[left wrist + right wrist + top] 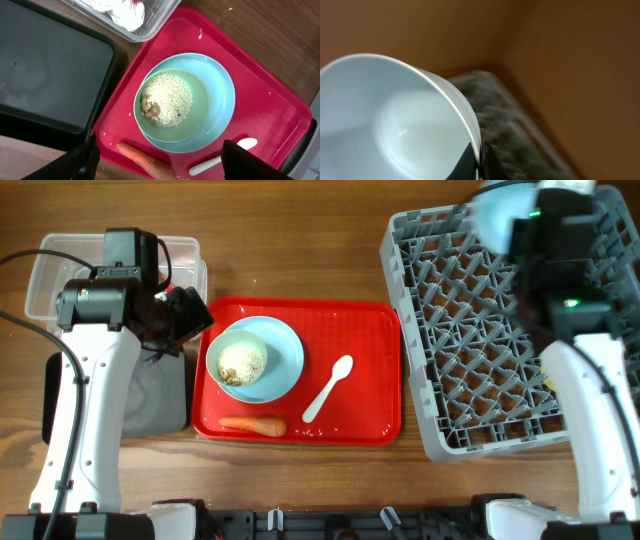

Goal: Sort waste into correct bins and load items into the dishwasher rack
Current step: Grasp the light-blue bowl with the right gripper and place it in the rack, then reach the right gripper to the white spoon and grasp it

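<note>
Nearest, along the front edge of the red tray [370, 330], lies the carrot [252, 424], with the white plastic spoon [328, 388] slanting just beyond it to the right. Next comes the light blue plate [285, 350], carrying the pale green bowl [243, 360] with the food scraps [167, 99] inside. The left gripper [188, 315] hovers over the tray's left edge, jaws spread wide and empty, above the black tray [45, 75]. Further back, the clear tub [50, 270] holds the crumpled tissue [125, 12]. On the right of the tabletop [300, 250] sits the dishwasher rack [470, 350]. Over what seems its far corner, the right gripper [479, 165] pinches the rim of the small light blue bowl [385, 125].
</note>
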You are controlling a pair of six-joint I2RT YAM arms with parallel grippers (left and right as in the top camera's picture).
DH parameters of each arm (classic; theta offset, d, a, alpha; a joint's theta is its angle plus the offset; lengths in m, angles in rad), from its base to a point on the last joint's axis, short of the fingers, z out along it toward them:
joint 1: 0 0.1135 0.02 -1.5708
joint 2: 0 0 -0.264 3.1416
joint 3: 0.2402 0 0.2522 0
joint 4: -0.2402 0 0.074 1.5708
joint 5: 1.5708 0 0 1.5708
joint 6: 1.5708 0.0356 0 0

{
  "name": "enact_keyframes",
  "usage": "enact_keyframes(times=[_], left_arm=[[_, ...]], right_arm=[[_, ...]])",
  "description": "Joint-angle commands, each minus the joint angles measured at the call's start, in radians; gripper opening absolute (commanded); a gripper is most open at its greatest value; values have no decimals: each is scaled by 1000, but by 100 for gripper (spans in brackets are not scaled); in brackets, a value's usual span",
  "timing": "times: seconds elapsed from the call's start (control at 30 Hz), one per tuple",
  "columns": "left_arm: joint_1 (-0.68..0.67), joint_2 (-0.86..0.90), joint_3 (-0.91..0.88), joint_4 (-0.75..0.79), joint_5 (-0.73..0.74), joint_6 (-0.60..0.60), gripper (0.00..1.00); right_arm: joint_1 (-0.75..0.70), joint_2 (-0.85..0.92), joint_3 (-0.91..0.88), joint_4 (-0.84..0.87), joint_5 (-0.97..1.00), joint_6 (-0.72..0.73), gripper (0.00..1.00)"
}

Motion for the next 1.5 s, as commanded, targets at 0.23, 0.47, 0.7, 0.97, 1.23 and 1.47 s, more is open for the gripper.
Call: enact_keyframes(times=[0.23, 0.47, 0.7, 0.97, 1.23, 1.47], left_arm=[[5, -9, 0, 3, -10, 5, 79], [5, -9, 0, 3, -9, 5, 79], [5, -9, 0, 3, -9, 5, 80], [5, -9, 0, 3, -10, 5, 80], [5, -9, 0, 3, -10, 5, 100], [18, -9, 0, -1, -122, 4, 100]], right_arm=[[-327, 288, -8, 99, 445, 37, 4], [-299, 499, -8, 132, 629, 91, 4], [-147, 510, -8, -21, 426, 113, 32], [-133, 472, -8, -264, 158, 227, 57], [-61, 16, 5, -262, -627, 89, 90], [412, 63, -33, -500, -695, 570, 100]])
